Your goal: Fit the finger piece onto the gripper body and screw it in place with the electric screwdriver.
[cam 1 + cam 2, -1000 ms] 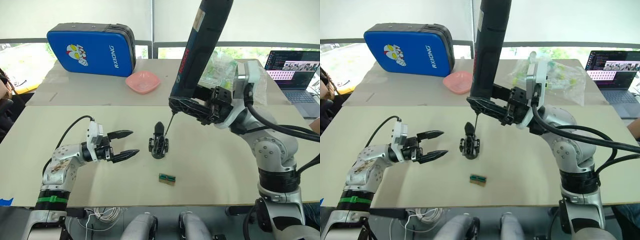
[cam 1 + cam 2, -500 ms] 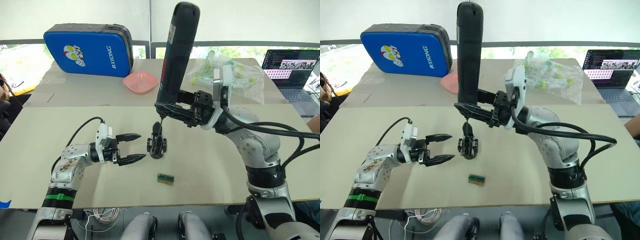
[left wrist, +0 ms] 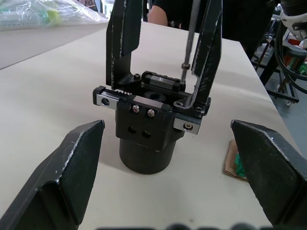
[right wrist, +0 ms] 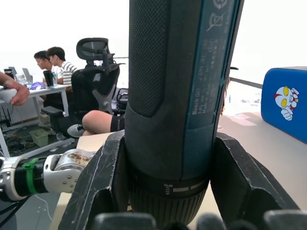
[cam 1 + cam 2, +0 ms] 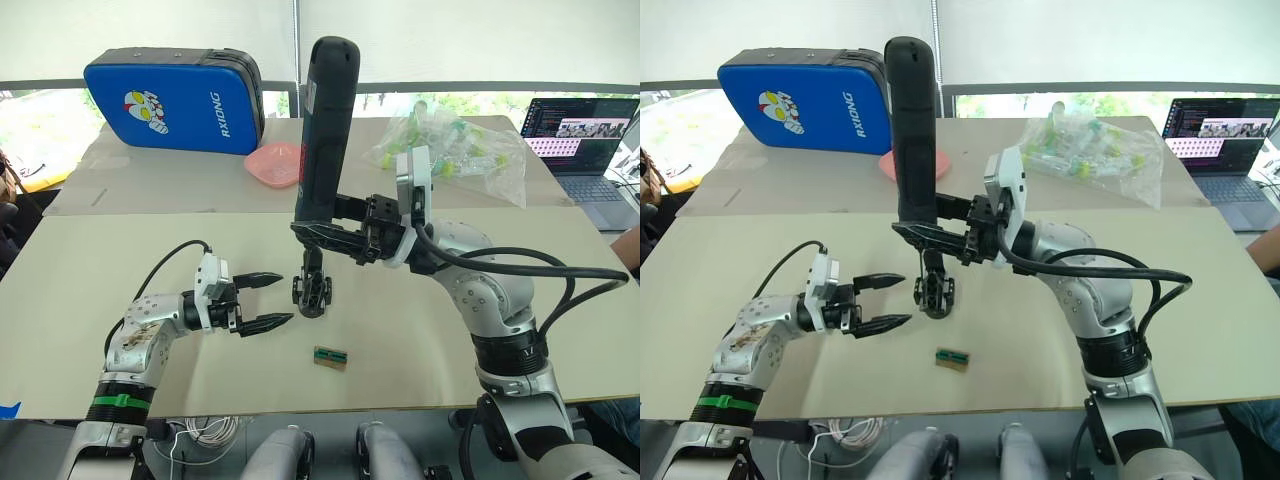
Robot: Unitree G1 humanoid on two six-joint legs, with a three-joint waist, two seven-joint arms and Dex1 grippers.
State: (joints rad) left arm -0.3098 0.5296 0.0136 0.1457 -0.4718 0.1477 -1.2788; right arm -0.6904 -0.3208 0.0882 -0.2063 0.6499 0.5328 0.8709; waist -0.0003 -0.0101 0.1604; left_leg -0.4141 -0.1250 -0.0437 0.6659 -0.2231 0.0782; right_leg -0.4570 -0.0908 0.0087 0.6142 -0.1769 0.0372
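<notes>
While the left hand [image 5: 268, 300] waits at nine o'clock on the worktop [image 5: 420, 350], its two fingers spread apart and holding nothing, the gripper body [image 5: 311, 290] stands upright just beside its tips, at the centre. Down at six o'clock from it lies a small green chip [image 5: 331, 357]. Up at about one o'clock, the right hand [image 5: 325, 236] is clamped around the electric screwdriver [image 5: 323, 130], held upright with its thin bit coming down onto the top of the gripper body.
</notes>
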